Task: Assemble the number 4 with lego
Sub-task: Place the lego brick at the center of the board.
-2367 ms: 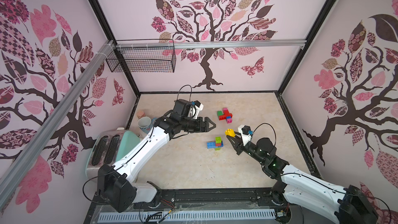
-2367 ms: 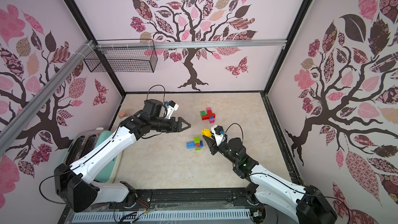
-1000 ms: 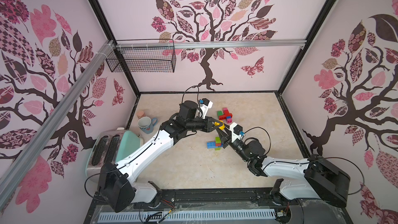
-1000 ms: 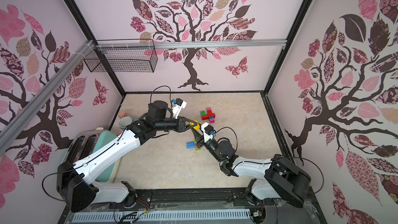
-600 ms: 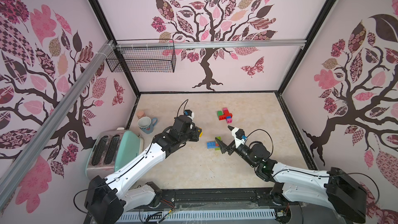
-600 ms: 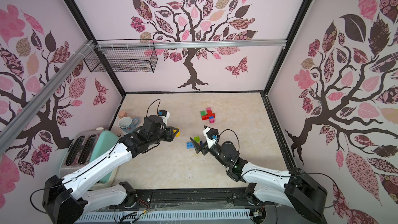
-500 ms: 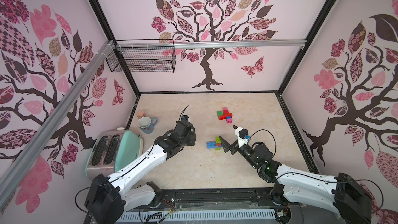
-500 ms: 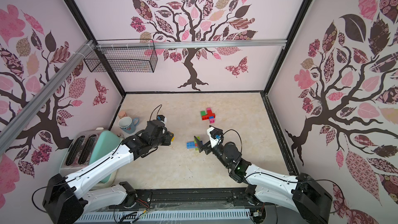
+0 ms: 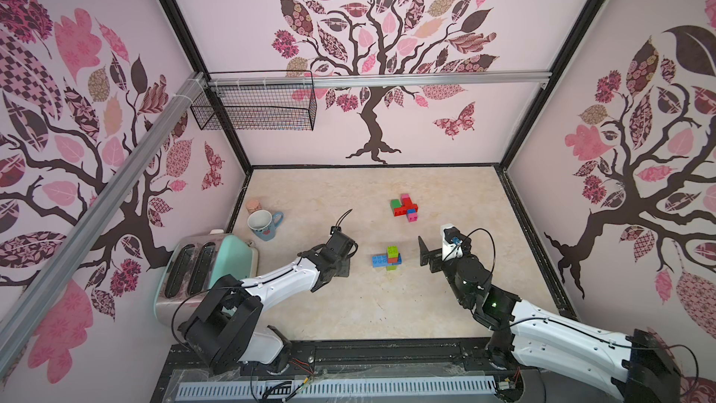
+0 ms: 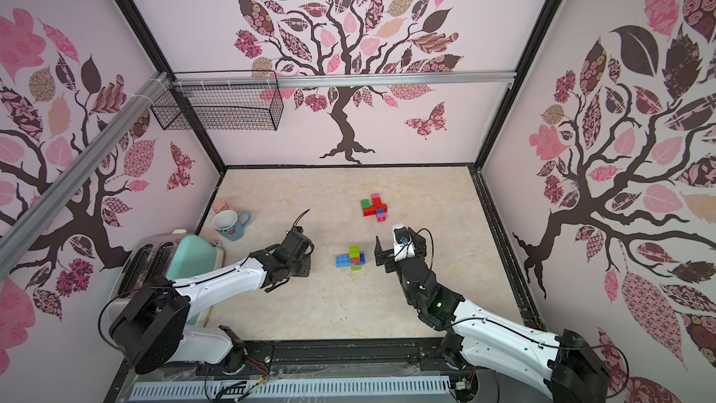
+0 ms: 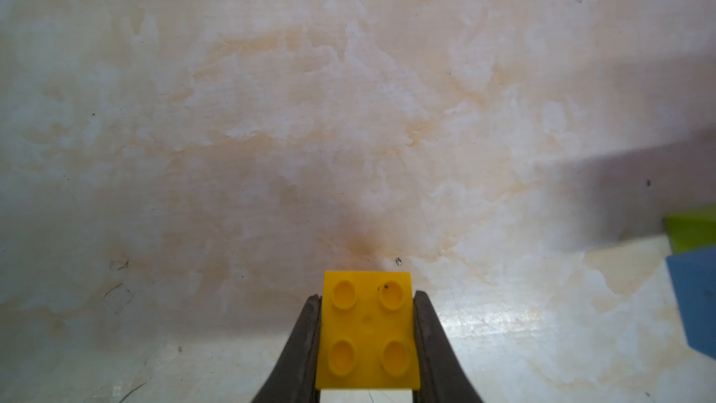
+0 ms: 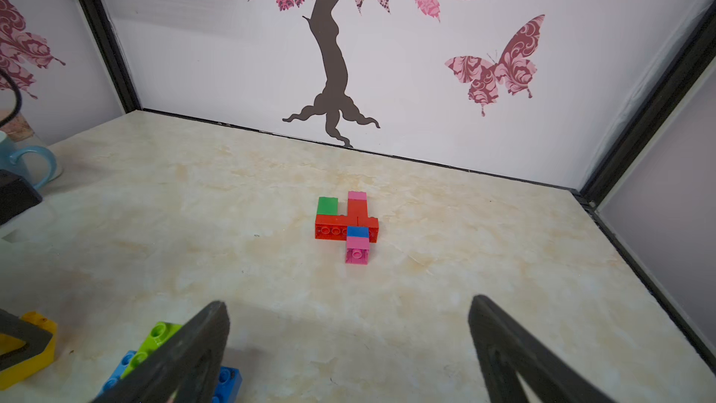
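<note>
My left gripper [image 11: 368, 296] is shut on a yellow lego brick [image 11: 368, 327], studs facing the camera, low over the bare tabletop. In both top views that gripper [image 9: 343, 267] [image 10: 302, 264] points down, left of a small cluster of blue, lime, red and green lego [image 9: 387, 258] [image 10: 351, 258]. To the right of the cluster my right gripper [image 9: 428, 253] [image 12: 348, 302] stands open and empty. A flat figure of red, green, pink and blue lego [image 9: 404, 207] [image 12: 346, 222] lies farther back. The yellow brick [image 12: 35, 346] also shows in the right wrist view.
A blue mug [image 9: 263, 224] and a small pinkish pot [image 9: 253, 205] stand at the back left. A mint toaster [image 9: 201, 265] sits by the left arm's base. A wire basket [image 9: 255, 110] hangs on the back wall. Walls close three sides.
A second ago both grippers met above the near cluster at the yellow brick. Now the left gripper has it, lower and to the left; the right gripper has opened and drawn back right.
</note>
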`<state>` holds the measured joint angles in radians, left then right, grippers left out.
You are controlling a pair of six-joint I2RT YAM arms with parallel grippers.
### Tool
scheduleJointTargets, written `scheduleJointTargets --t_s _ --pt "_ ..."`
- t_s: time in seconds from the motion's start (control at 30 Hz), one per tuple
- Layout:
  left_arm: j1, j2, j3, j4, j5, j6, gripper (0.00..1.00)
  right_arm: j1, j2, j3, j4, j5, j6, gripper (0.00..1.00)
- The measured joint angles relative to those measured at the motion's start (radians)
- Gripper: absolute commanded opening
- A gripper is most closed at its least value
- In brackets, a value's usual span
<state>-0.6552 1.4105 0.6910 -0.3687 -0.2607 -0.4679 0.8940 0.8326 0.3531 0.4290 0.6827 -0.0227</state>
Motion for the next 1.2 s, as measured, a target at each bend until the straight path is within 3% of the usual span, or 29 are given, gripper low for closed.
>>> scheduleJointTargets --t_s 0.03,0.1,0.57,1.03,1.2 --pt "0.0 0.0 -0.009 0.01 0.0 0.009 0.23 0.0 -0.004 0.0 -0.006 0.006 -0.004 1.0" --pt "0.0 -0.003 -0.022 0.037 0.002 0.024 0.32 0.0 -0.008 0.0 -0.017 0.014 -0.005 0.99" --pt "0.0 -0.001 -0.037 0.075 0.008 0.039 0.39 0.0 0.015 0.037 -0.065 0.024 -0.021 0.99" --pt "0.0 -0.024 -0.053 -0.003 -0.032 -0.077 0.52 0.0 0.019 0.037 -0.065 0.024 -0.045 0.99" --pt "0.0 -0.08 -0.1 0.026 -0.017 -0.085 0.69 0.0 0.019 0.037 -0.062 0.025 -0.053 0.99"
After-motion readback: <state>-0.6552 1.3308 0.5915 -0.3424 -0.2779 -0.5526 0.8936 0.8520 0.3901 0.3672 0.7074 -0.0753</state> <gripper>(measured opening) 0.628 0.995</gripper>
